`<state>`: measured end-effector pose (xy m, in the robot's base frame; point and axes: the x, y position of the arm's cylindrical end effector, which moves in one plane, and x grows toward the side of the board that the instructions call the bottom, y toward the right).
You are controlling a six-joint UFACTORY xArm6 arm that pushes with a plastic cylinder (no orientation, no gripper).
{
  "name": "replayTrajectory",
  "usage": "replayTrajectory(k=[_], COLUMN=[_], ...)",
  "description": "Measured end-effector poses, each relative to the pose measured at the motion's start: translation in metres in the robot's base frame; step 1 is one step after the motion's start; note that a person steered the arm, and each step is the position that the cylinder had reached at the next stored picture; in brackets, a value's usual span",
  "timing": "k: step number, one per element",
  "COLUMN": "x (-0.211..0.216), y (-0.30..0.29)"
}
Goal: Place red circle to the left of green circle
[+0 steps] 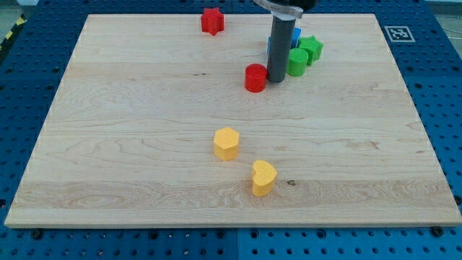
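One step nearly done: red circle (255, 77) sits left of green circle (297, 62), tip (276, 78) between them; no pincer fitted, state n/a

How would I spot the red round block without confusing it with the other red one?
Start at the dark rod above the wooden board; my tip meets the board right of centre near the view's top. The red circle sits just to its left. Unlike the red star at the top edge, it is a smooth cylinder.

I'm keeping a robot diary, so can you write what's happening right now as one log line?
my tip: between red circle and green circle | red circle: left of green circle | blue block: behind rod | task: looks about done
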<state>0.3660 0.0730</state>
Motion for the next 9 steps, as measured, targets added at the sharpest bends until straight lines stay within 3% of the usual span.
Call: replayTrajectory(k=[2, 3, 9], x=[0.020, 0.041, 0.000], y=[0.005, -0.028, -0.073])
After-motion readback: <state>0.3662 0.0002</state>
